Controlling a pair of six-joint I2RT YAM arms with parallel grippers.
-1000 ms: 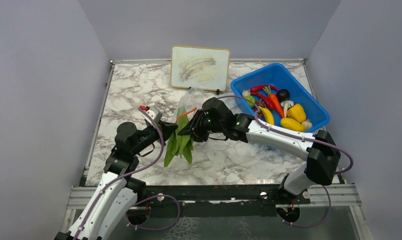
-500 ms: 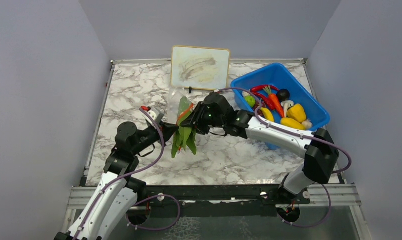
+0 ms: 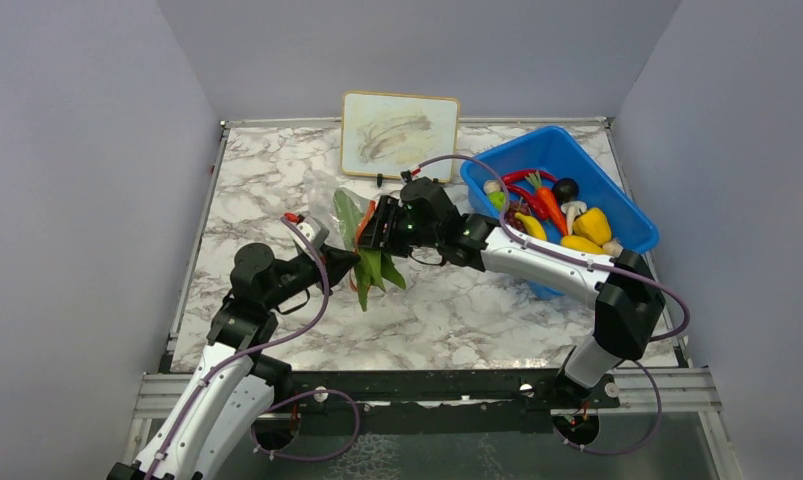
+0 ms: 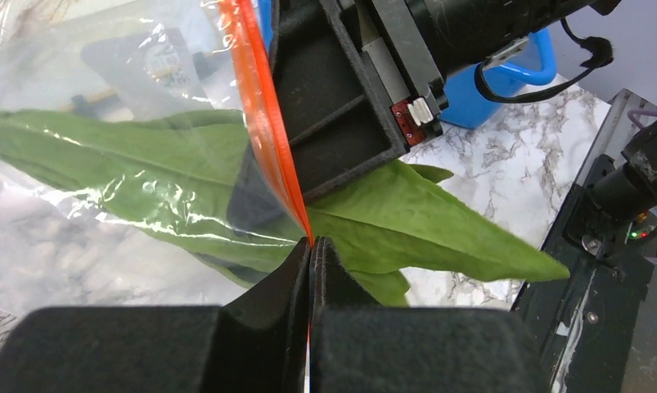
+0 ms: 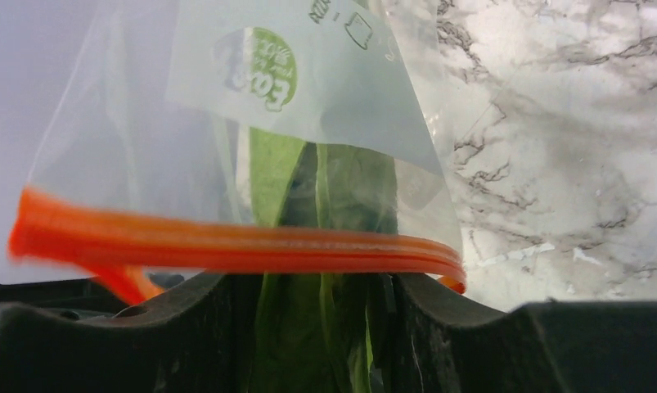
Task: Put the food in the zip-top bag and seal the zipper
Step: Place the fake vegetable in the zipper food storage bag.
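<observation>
While the left gripper (image 4: 311, 248) is pinching the orange zipper (image 4: 262, 123) between fully closed fingers, the zip-top bag (image 4: 71, 74) is hanging from that strip just beyond the fingertips, held up above the marble table (image 3: 267, 180). Directly ahead of those fingertips the green leafy vegetable (image 4: 145, 176) is lying partly inside the clear film, and its pointed tips are sticking out past the zipper to the right of the left gripper. Just beyond the pinch point, the right gripper (image 5: 308, 282) is meeting the bag's mouth from the opposite side. Its fingers (image 5: 128, 336) are standing a little apart and seem to be pressing on either side of the leaf stalks, so it appears to be gripping the green leafy vegetable. The zipper is running crosswise immediately in front of its fingertips and the printed bag panel is rising beyond them. Farther off, well apart from both grippers and out past the right arm's forearm, the blue bin (image 3: 537, 137) is sitting on the table. It is holding the rest of the food: an orange carrot (image 3: 550, 203), a yellow pepper (image 3: 592, 224), a banana (image 3: 533, 231), a red chili (image 3: 522, 177), a dark round piece (image 3: 565, 187) and a white mushroom (image 3: 574, 208), all crowding together. Farthest out, beyond both grippers, a smudged white board (image 3: 400, 133) is leaning against the back wall.
</observation>
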